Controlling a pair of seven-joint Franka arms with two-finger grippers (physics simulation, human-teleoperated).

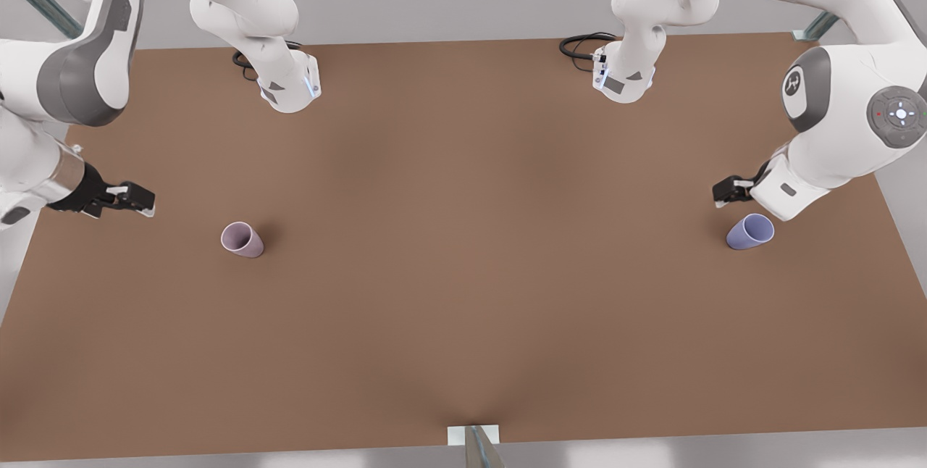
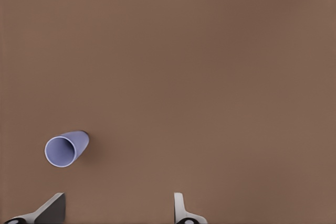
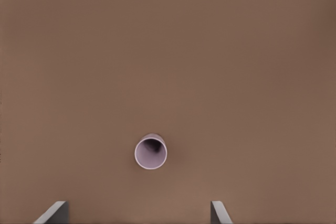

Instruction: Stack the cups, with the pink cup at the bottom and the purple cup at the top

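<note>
Brown tabletop (image 1: 463,294) holds pink cup (image 1: 242,240) lower left and purple cup (image 1: 750,232) far right, unstacked; right gripper (image 1: 130,200) and left gripper (image 1: 731,190) hover open-jawed, holding nothing.

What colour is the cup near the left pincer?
Bluish purple. The purple cup shows best in the left wrist view.

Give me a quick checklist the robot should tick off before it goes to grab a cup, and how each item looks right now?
1. Pink cup upright, mouth up: ok.
2. Purple cup upright: ok.
3. Cups apart on the table, nothing between them: ok.
4. Right gripper open, above the pink cup: ok.
5. Left gripper open, but the purple cup sits off to one side of its fingers: not ok.
6. Either gripper holding anything: no, ok.
</note>
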